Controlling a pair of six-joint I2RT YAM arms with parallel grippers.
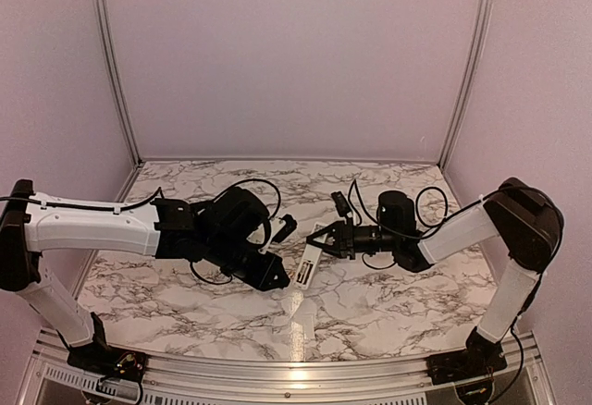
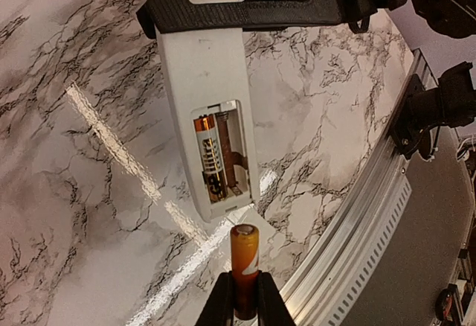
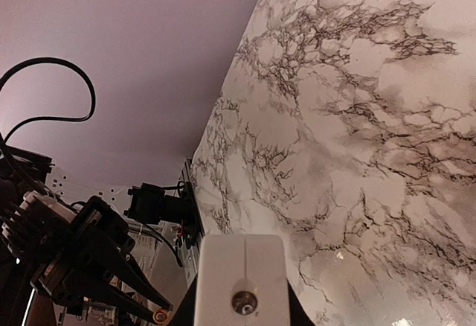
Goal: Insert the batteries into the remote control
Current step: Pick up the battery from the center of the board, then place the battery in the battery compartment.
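Top view: above the marbled counter (image 1: 370, 303), the right jaws clamp a slim white plastic remote control (image 1: 308, 264), and the left jaws sit at its free end.

Left wrist view: the left jaws pinch an orange-copper cylindrical battery (image 2: 244, 263) just short of the remote's open compartment (image 2: 230, 155), where a second battery (image 2: 206, 155) is seated.

Right wrist view: the remote's end fills the right jaws.

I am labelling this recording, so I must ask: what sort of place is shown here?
Most likely a laboratory robot test cell, not a home: plain lilac wall panels in aluminium posts enclose a marble-patterned table, and the left arm and right arm are bolted at its near edge.
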